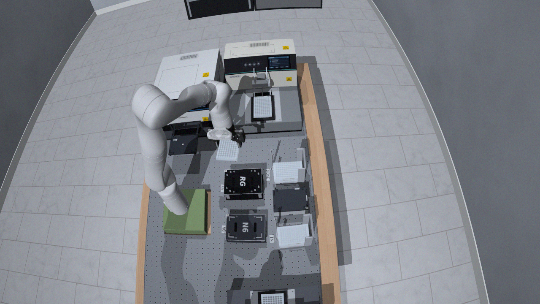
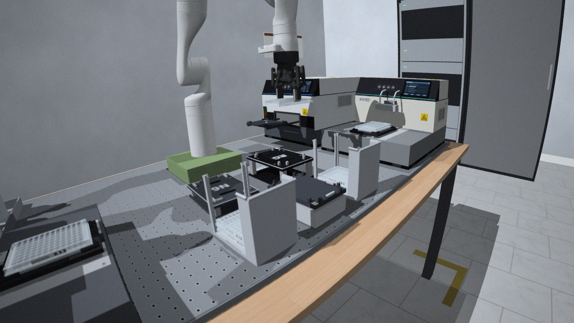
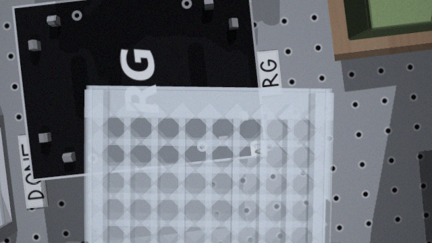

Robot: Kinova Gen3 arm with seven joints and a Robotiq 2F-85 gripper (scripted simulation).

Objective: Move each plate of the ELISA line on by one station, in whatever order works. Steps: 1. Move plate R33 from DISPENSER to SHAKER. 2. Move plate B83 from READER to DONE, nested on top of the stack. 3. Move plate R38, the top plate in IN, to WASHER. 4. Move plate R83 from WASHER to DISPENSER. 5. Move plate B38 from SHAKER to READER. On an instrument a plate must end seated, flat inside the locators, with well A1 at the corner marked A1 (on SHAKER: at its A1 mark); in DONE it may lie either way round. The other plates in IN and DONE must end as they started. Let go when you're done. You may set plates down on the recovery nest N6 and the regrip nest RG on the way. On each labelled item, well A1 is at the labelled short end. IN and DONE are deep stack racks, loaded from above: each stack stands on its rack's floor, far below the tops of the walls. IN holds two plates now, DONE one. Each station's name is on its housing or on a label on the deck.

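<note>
A white robot arm reaches over a perforated lab deck. Its gripper (image 1: 236, 138) points straight down, jaws spread wide across a clear well plate (image 1: 227, 150) and clamped on its sides. The plate hangs level, well above the deck, toward the far edge, between the black RG nest (image 1: 243, 182) and the instruments along the far edge. The wrist camera looks through the plate's wells onto one end of RG below.

No label can be read on the held plate. The SHAKER (image 1: 290, 198) near the right edge is bare, and so is the READER tray (image 1: 183, 141) near the far left corner, so this is probably B38 on its way to READER.

To do this well, the arm should keep the plate level and carry it high toward the far left corner. Its labelled short end must be turned to the tray corner marked A1 before descending. Then lower straight down inside the locators, and open only once the plate sits flat.
</note>
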